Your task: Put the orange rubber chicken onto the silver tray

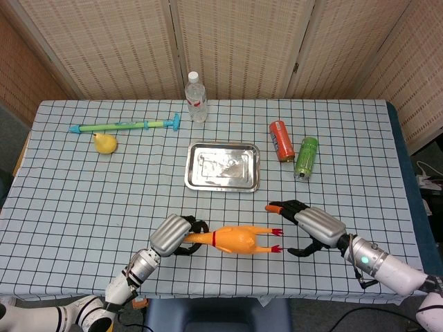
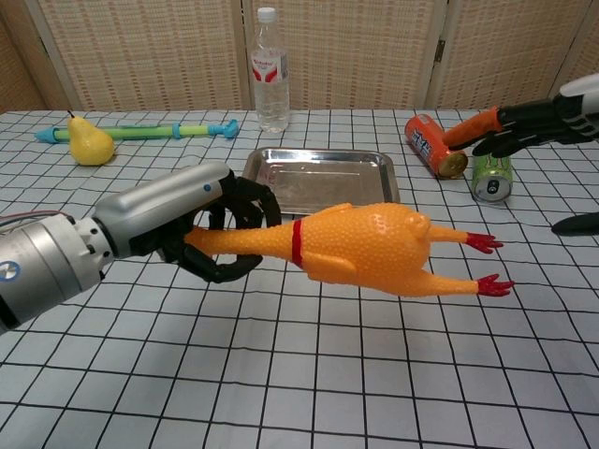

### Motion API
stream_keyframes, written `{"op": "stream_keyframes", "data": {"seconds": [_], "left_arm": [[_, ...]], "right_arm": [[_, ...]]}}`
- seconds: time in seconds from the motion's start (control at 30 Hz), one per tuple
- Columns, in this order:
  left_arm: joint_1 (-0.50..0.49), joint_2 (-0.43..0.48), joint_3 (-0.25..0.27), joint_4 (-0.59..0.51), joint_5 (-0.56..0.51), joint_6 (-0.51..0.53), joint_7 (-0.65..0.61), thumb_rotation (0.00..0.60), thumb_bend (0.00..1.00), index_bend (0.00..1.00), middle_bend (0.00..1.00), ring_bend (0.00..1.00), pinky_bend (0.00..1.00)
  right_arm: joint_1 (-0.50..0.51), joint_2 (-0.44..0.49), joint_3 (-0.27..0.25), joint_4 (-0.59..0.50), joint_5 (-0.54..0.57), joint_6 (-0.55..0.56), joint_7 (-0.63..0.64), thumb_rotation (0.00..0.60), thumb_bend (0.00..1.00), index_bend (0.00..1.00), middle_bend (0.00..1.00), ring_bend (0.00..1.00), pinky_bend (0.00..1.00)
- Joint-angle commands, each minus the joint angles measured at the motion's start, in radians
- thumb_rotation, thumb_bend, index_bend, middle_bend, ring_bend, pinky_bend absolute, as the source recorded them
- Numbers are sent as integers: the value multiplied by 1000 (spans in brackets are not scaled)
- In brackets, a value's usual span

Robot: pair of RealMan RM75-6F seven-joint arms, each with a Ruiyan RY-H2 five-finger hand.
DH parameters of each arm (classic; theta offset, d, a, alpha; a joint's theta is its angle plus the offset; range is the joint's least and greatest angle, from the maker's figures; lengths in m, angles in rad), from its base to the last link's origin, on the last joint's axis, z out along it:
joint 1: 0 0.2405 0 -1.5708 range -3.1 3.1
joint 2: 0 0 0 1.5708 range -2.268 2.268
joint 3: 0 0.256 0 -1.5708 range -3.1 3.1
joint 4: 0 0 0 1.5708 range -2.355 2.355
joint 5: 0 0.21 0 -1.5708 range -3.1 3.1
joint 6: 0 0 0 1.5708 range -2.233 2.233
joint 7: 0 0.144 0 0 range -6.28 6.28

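My left hand grips the orange rubber chicken by its neck and holds it level above the table, red feet pointing right. The silver tray lies empty farther back, behind the chicken. My right hand is open, its fingers spread just right of the chicken's feet, not touching them. One orange fingertip points toward the tray.
A water bottle stands behind the tray. An orange can and a green can lie to the tray's right. A yellow pear and a blue-green toy stick lie at the far left.
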Motion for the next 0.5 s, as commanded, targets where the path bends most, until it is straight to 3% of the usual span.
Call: {"op": "stream_keyframes", "data": {"seconds": [0.03,0.27,0.5], "left_arm": [[-8,-12,-9,1,-4,0,1,600,808,861,640,472,670],[-24,-45,-21,13,-13,-2,2,600,807,861,640,473,670],[-39,-64,-27,13,-22,-10,5,600,807,861,640,472,670]], "right_arm": [[47,-45,-35,44,-36,-19,68,600,269,0,0,0,0],[94,-131,-80,119,-65,8,199,600,294,0,0,0,0],[110,-205,-92,182,-60,74,240,600,309,0,0,0,10]]}}
